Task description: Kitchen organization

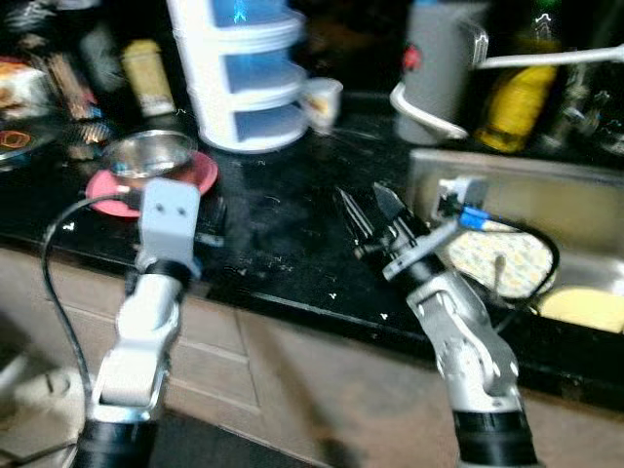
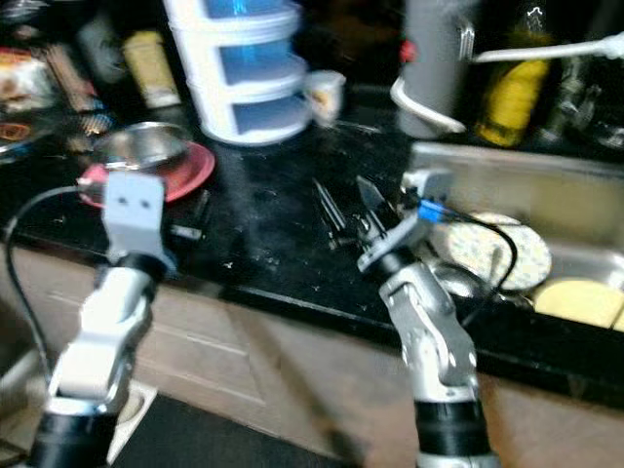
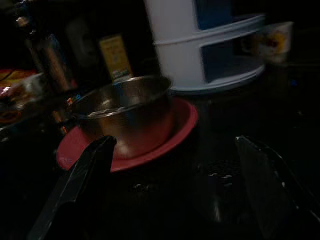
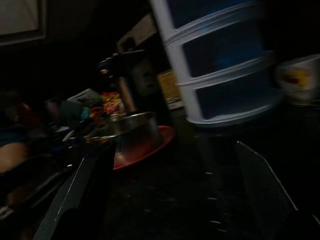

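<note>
A steel bowl [image 1: 151,154] stands on a red plate [image 1: 200,175] at the left of the black counter [image 1: 283,234]. My left gripper [image 3: 175,144] is just short of the plate, low over the counter, open and holding nothing; the bowl lies ahead to the left, beyond its left finger. My right gripper [image 1: 363,195] hovers over the middle of the counter beside the sink [image 1: 487,166], open and empty, pointing toward the back. A white and blue tiered drawer unit [image 1: 244,68] stands behind, with a small printed cup [image 1: 320,102] next to it.
The sink holds a patterned plate [image 1: 497,258] and a yellow item [image 1: 585,307]. A grey jug [image 1: 439,68] and a yellow bottle [image 1: 517,97] stand behind it. A yellow tin [image 1: 148,76] and packets [image 1: 29,93] crowd the far left. The cabinet front [image 1: 244,361] lies below the counter edge.
</note>
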Available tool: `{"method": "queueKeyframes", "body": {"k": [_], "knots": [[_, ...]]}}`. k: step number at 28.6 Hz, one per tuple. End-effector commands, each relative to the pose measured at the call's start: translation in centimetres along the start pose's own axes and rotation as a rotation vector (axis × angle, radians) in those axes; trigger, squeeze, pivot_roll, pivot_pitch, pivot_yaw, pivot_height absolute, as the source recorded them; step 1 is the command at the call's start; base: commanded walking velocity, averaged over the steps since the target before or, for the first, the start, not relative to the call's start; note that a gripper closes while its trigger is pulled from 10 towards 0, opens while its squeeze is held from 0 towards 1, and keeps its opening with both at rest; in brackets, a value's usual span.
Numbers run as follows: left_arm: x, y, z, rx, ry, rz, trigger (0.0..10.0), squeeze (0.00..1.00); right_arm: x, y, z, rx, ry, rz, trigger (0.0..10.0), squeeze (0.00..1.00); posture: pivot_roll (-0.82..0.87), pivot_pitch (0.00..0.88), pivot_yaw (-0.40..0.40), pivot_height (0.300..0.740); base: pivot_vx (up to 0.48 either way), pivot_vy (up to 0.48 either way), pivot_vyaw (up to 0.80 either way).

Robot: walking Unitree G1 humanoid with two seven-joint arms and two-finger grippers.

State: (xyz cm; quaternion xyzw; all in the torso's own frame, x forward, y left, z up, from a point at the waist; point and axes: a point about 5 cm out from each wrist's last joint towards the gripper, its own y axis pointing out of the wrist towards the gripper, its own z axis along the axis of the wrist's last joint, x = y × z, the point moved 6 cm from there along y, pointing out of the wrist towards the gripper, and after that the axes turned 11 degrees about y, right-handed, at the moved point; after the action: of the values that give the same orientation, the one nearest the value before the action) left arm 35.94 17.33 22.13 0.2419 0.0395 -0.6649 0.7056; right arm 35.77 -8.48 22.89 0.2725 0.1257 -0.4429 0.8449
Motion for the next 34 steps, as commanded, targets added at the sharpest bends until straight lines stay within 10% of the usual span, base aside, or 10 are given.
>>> {"method": "queueKeyframes", "body": {"k": [1,34], "knots": [[-0.16,0.35,0.30,0.012,0.006,-0.002,10.0,0.00,0.27,0.09,0.38,0.018,-0.014,-0.007,10.0,0.00,0.07,0.000,-0.013,0.740,0.000,0.000,0.00],[0.23,0.93,0.09,-0.008,0.009,-0.008,10.0,0.00,0.91,-0.03,0.68,0.015,-0.064,-0.028,10.0,0.00,0.05,0.000,-0.014,0.740,0.000,0.237,0.00]]}}
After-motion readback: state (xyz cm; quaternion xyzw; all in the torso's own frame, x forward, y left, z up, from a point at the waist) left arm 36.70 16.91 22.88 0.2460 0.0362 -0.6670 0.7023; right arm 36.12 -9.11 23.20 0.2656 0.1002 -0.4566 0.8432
